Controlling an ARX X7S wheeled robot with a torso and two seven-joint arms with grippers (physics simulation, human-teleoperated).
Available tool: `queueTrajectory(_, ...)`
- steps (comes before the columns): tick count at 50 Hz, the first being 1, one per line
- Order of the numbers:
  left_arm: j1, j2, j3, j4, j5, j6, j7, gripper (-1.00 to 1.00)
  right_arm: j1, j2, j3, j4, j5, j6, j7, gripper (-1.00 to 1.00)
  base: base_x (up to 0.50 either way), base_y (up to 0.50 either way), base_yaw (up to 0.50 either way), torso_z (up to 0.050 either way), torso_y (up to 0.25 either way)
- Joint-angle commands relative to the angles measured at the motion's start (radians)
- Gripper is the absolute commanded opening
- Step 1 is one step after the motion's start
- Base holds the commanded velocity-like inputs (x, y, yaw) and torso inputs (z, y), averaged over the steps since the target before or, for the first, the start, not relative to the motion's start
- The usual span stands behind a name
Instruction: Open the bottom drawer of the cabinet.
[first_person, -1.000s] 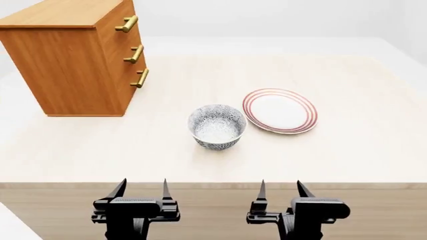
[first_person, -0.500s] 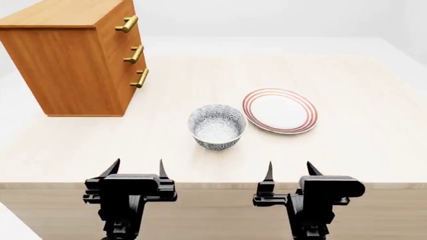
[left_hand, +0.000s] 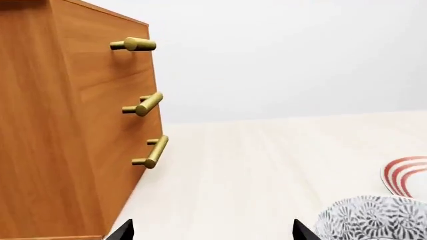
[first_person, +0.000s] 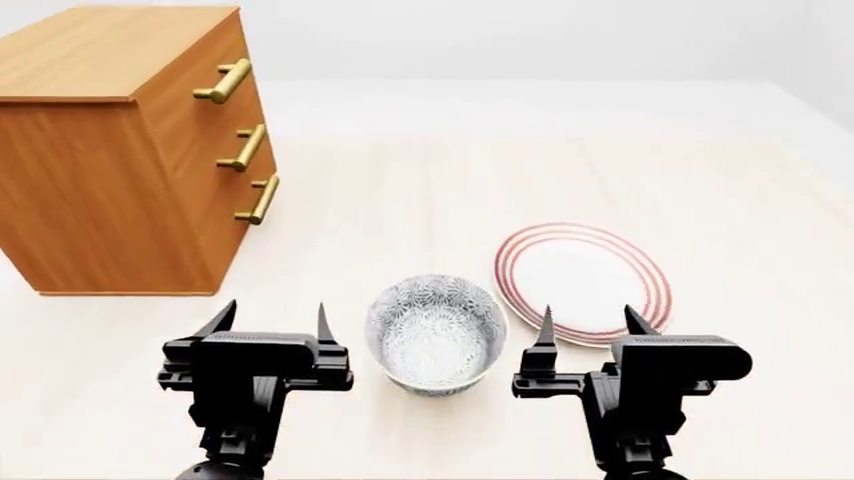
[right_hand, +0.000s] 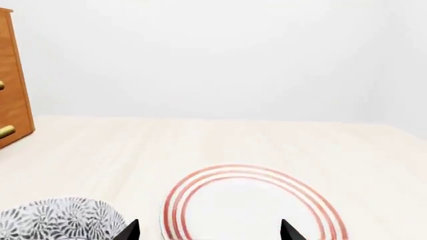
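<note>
Bottom drawer (first_person: 248, 205) closed — well ahead-left of open left tool (first_person: 268, 318).

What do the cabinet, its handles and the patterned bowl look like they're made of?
The cabinet looks like orange-brown wood with a smooth, matte finish and faint grain. Its bar handles look like brushed brass, with a dull gold sheen. The bowl seems to be glazed ceramic, white with a fine grey pattern, though a render leaves that open.
</note>
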Motion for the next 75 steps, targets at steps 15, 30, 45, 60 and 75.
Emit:
queueTrajectory(15,-0.007,-0.019,0.019,-0.016,-0.013,0.009,-0.013,1.0,0.005,0.016,-0.019,-0.003,0.014,0.005,0.008,1.0,0.5,0.0,0.0,0.0,0.0)
queueTrajectory(30,-0.006,-0.027,0.027,-0.034,-0.019,0.024,-0.022,1.0,0.004,0.022,-0.031,0.011,0.02,-0.005,0.014,1.0,0.5,0.0,0.0,0.0,0.001)
queueTrajectory(45,-0.006,-0.038,0.036,-0.024,-0.04,0.017,-0.016,1.0,0.012,0.031,-0.042,0.013,0.023,0.004,0.026,1.0,0.13,0.0,0.0,0.0,0.0)
queueTrajectory(60,-0.264,-0.077,0.132,0.042,-0.075,-0.331,0.067,1.0,0.026,0.04,-0.05,0.012,0.036,0.027,0.028,1.0,0.0,0.0,0.0,0.0,0.0)
queueTrajectory(75,-0.49,-0.093,0.306,-0.194,0.056,-0.373,0.051,1.0,0.039,0.045,-0.063,0.018,0.041,0.033,0.033,1.0,0.0,0.0,0.0,0.0,0.0)
